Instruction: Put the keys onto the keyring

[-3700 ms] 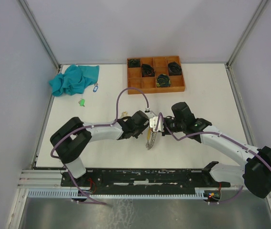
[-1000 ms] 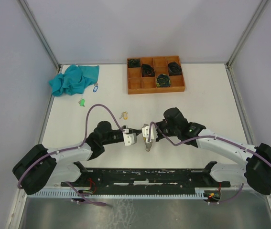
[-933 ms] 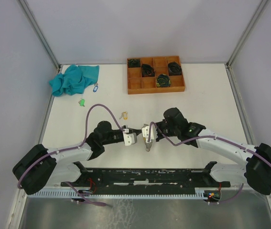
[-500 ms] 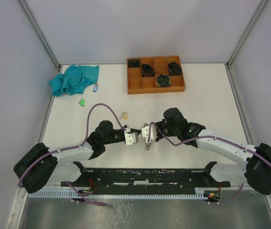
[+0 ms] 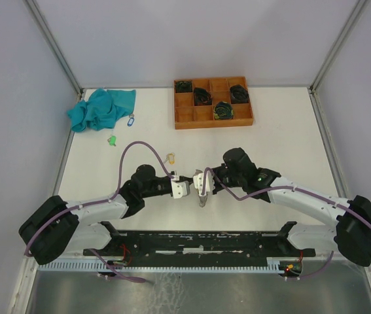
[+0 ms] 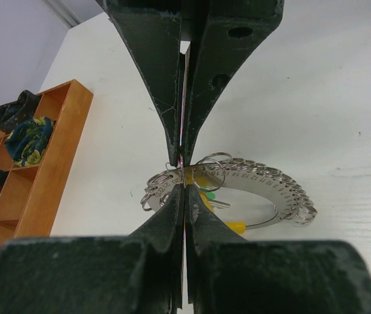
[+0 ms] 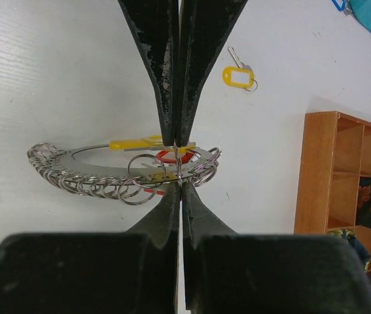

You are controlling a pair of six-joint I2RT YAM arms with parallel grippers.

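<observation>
The left end effector (image 6: 182, 173) has edged closer to the right end effector (image 7: 179, 171). Both pinch shut on the silver metal keyring strung with split rings (image 7: 74, 171). The small yellow-tagged metal key (image 5: 169, 157) lies unthreaded on the white worktop (image 5: 270, 144) nearby.

Left gripper (image 6: 182, 175) closed at keyring (image 6: 273, 190) loops, yellow tag (image 6: 234, 227), wooden tray (image 6: 48, 170) left

White table (image 5: 290, 140) enclosed by pale lilac walls (image 5: 192, 39); metal posts (image 5: 53, 42) set at far corners; even light.

Left hand (image 5: 190, 188) raised, right hand (image 5: 201, 192) shifted leftward
</observation>
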